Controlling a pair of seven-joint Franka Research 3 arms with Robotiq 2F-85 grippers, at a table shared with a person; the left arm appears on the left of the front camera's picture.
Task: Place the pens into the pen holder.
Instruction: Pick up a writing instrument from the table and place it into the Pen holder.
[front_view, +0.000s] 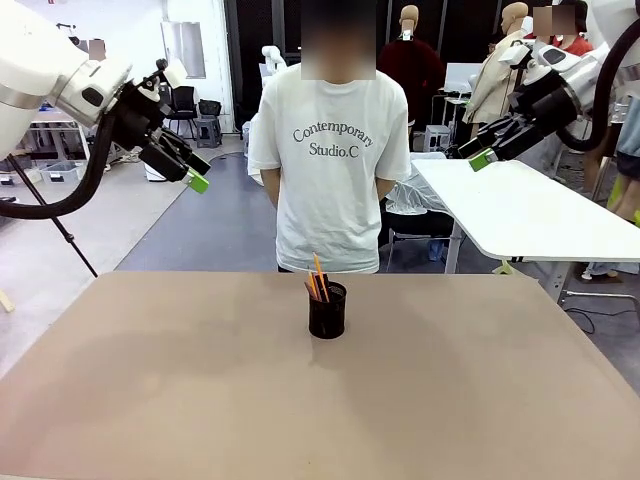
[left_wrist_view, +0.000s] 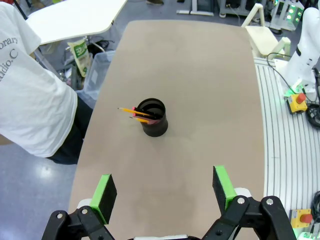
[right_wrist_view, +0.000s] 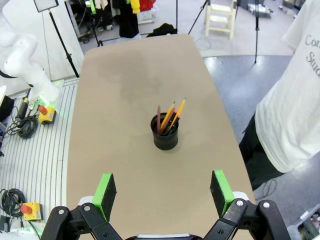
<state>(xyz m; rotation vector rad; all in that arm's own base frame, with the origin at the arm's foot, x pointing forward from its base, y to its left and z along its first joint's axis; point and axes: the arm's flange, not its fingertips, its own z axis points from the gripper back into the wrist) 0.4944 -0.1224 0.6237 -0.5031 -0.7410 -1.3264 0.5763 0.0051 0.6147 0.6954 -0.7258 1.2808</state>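
The front camera sat on the robot's side of the table (front_view: 150, 400), high and centred, and faced across it toward the person (front_view: 330, 150) standing at the far edge. The left wrist camera looked steeply down from well above the table's left end, along its own green-padded fingers (left_wrist_view: 105, 192); the person appeared at picture left. The right wrist camera looked down likewise from the opposite end, past its fingers (right_wrist_view: 221, 187), with the person at picture right. All three views shared the tabletop and the pen holder (front_view: 327, 309) (left_wrist_view: 153, 118) (right_wrist_view: 165, 132) near its middle, seen from a distance.
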